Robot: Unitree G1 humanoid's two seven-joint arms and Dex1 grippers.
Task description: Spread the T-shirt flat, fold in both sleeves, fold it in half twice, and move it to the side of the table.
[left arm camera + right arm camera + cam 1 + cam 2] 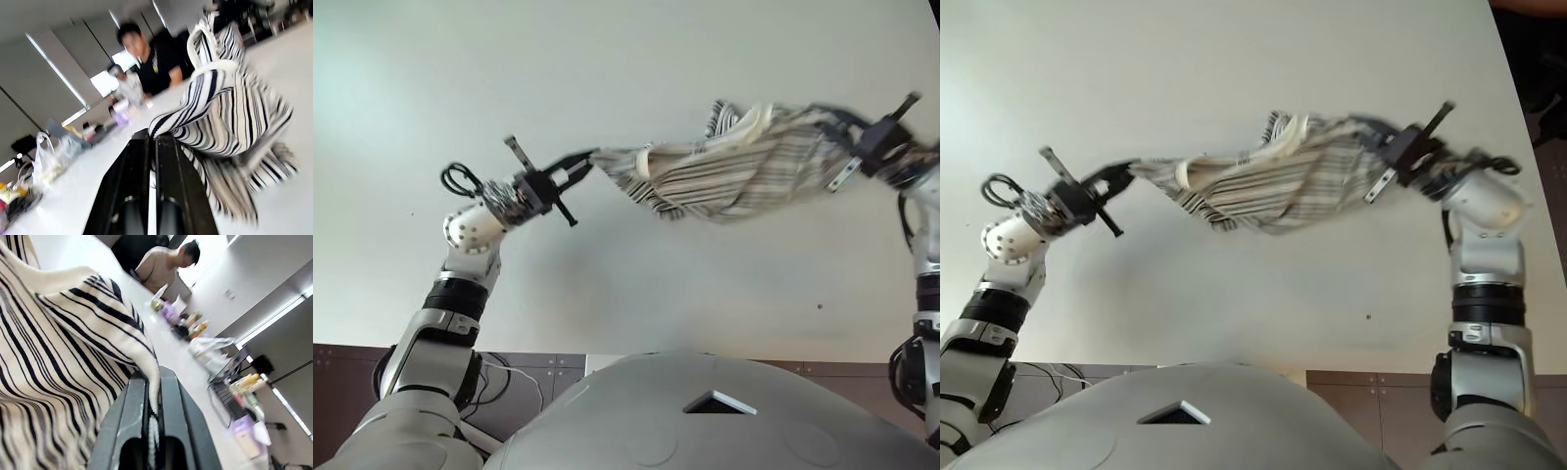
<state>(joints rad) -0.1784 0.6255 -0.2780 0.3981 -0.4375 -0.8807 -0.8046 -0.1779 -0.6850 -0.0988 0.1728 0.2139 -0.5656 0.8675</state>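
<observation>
A cream T-shirt with dark stripes (734, 166) hangs bunched in the air above the white table (607, 59), stretched between my two grippers. My left gripper (590, 157) is shut on its left end, where the cloth (230, 122) runs out from between the black fingers (139, 161). At the shirt's right end my right gripper (1371, 137) is shut on the fabric (58, 352), a fold of which is pinched between its fingers (171, 396). The shirt's middle is held up, well above the tabletop.
The white table spreads wide around the shirt. Its near edge (607, 354) runs in front of me and its right edge (1518, 88) lies just beyond my right arm. Bottles, bags and clutter (215, 347) stand along the far side.
</observation>
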